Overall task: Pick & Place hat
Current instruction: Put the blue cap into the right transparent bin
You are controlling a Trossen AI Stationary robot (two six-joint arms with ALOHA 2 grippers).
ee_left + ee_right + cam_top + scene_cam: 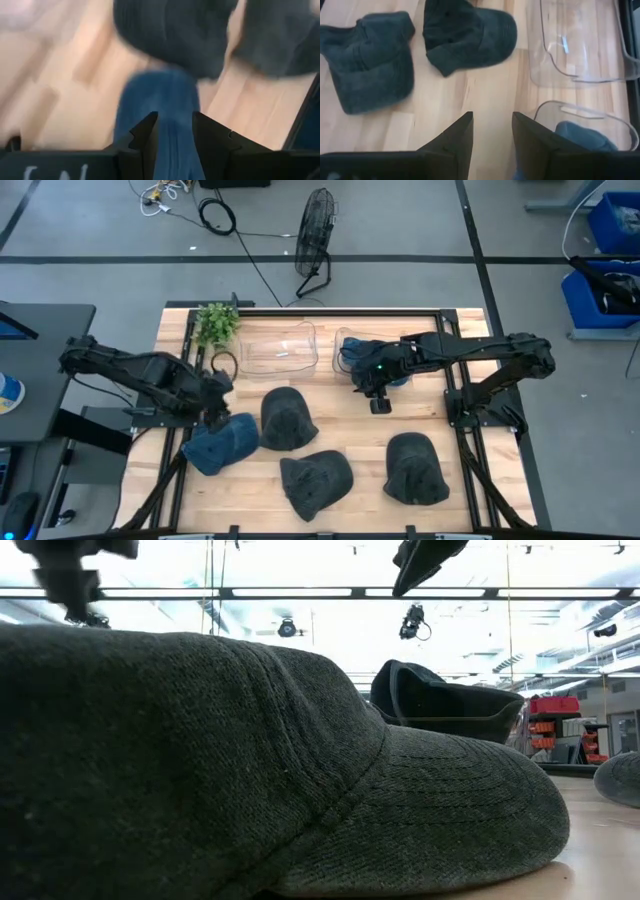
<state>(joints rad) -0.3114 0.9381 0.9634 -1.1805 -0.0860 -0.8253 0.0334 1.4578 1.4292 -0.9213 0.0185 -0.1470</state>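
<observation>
Above the blue hat [157, 102] with parted left jaws; right jaws parted, empty, near the bins [280, 347].

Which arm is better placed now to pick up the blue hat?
The left arm. Its claw is right at the blue hat, whose fabric shows between its fingers in the left wrist view. The right claw is open beside the clear bins, far from this hat.

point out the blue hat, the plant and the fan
blue hat [222, 445]: high view, on its crown, beside the left hand [214, 412]
plant [216, 323]: high view, on its leaves, at the table's far left corner
fan [317, 220]: high view, on its round grille, on the floor beyond the table
</observation>
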